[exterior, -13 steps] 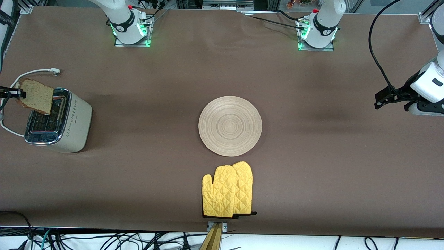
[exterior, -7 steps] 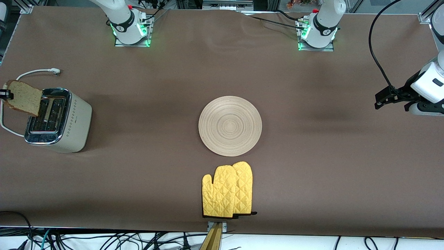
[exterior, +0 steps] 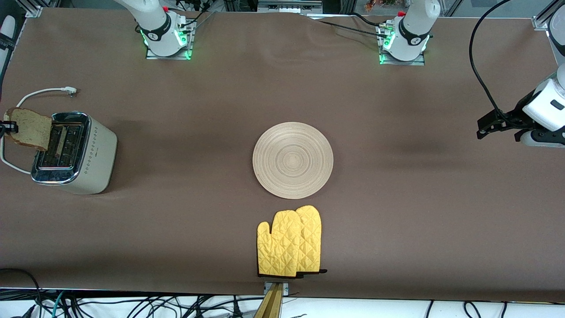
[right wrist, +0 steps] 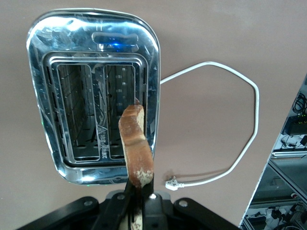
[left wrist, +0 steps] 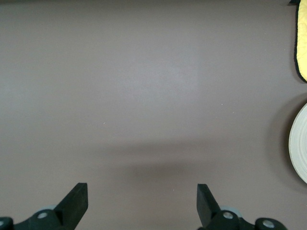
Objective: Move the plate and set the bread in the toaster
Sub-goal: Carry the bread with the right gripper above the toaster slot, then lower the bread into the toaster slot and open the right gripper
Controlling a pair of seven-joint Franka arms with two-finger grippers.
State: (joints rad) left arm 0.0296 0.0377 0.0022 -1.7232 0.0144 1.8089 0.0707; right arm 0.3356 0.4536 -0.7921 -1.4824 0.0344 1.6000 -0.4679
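Tabletop: bread [exterior: 27,127] (pincer-clamped [right wrist: 137,211]) above toaster [exterior: 73,152]

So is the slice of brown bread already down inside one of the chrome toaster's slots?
No, the tan bread slice is held above the cream toaster's chrome top in the right gripper, both slots empty.

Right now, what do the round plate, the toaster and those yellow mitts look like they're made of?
The plate looks like pale wood with a matt finish: concentric ring grain shows across it. The toaster seems to have a polished metal top, mirror-bright in the right wrist view, and a cream body, plastic or painted metal, hard to tell. The yellow oven mitts look like quilted fabric, stitched in a diamond pattern with dark edging.
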